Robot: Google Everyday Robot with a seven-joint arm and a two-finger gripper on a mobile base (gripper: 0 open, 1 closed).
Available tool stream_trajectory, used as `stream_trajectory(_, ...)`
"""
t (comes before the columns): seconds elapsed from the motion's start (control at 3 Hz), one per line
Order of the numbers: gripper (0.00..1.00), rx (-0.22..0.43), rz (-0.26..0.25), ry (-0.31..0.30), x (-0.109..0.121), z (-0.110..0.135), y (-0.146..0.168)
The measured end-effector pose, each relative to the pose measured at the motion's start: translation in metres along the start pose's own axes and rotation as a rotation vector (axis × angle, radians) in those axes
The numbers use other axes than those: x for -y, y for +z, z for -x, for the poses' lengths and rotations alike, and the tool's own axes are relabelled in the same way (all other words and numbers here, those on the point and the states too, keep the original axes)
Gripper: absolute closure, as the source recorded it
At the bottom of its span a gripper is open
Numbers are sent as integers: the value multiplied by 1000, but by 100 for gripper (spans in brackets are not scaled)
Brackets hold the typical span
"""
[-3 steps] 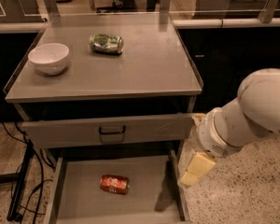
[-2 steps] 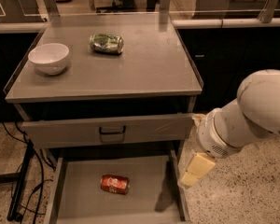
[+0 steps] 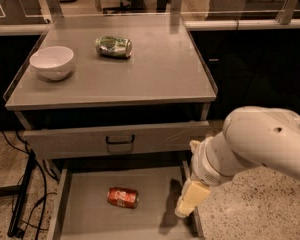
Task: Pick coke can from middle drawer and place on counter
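Note:
The coke can [image 3: 123, 197], red-orange with silver ends, lies on its side on the flat bottom of the open middle drawer [image 3: 90, 221], left of centre. My gripper [image 3: 190, 200], cream-coloured on a bulky white arm, hangs over the drawer's right side wall. It is well to the right of the can and not touching it. The counter [image 3: 155, 69] is the grey cabinet top above the drawers.
A white bowl [image 3: 53, 62] stands at the counter's left. A green and silver can [image 3: 114, 46] lies on its side near the counter's back middle. A shut grey drawer front with a black handle [image 3: 120, 140] sits above the open drawer. Cables run along the floor at left.
My gripper and arm have moved down and to the left, over the open drawer's right edge. The coke can has not moved.

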State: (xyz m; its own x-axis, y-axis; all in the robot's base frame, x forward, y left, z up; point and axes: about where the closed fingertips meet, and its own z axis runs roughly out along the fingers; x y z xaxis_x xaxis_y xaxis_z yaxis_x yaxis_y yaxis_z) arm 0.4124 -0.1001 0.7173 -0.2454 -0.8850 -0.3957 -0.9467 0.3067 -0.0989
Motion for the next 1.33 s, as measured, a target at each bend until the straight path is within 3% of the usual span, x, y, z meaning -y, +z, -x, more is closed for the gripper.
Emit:
stream_trajectory(0.33,0,27,7,3,-11,-9,49)
stream_trajectory(0.67,0,102,-13,12,-14,-16,89)
stream_trajectory(1.0,0,225,-32,26,-4,-13,127)
stream_trajectory(1.33,0,256,15,61,0,-12,146)
